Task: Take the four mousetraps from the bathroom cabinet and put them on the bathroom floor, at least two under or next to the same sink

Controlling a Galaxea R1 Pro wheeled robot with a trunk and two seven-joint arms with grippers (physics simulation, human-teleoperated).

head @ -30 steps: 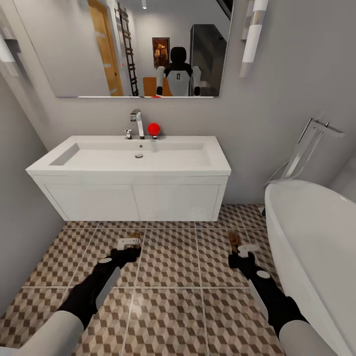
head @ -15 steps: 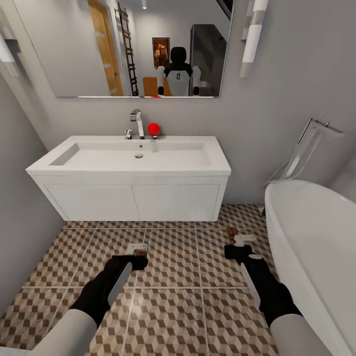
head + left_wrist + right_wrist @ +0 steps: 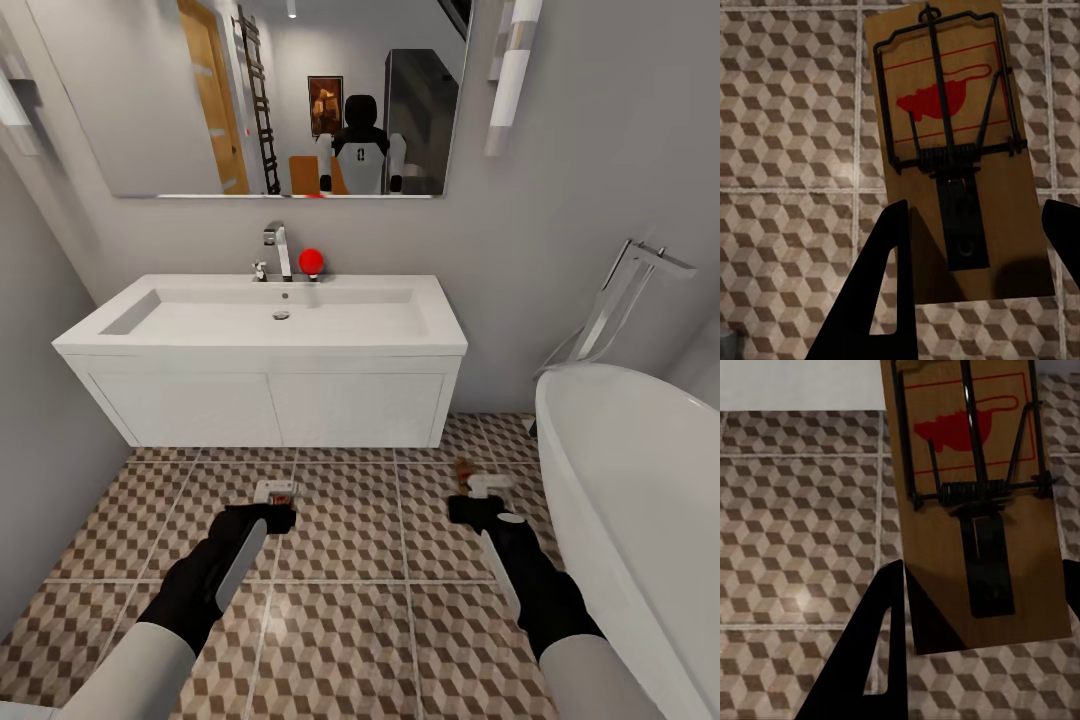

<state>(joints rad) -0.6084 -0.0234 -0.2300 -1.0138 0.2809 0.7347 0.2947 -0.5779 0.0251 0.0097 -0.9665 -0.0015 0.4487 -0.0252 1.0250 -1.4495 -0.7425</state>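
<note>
I hold two mousetraps over the bathroom floor (image 3: 350, 620), just in front of the sink (image 3: 260, 345). My left gripper (image 3: 272, 505) is shut on the sides of one mousetrap (image 3: 952, 150), a tan board with black wire and a red mouse mark. It also shows in the head view as the left mousetrap (image 3: 281, 490). My right gripper (image 3: 478, 497) is shut on a second mousetrap (image 3: 975, 510), with the right mousetrap (image 3: 463, 470) in the head view poking out towards the vanity. Cube-patterned floor tiles (image 3: 787, 112) lie below both. The cabinet is in view.
The white vanity (image 3: 270, 405) hangs under the basin with a gap above the tiles. A white bathtub (image 3: 640, 480) stands close on the right and a grey wall (image 3: 40, 400) on the left. A chrome tap (image 3: 278, 248) and a red ball (image 3: 311, 261) sit behind the basin.
Both grippers have drawn a little towards each other with their mousetraps. The left one went right and the right one went left and slightly towards the vanity. The camera has not shifted.
</note>
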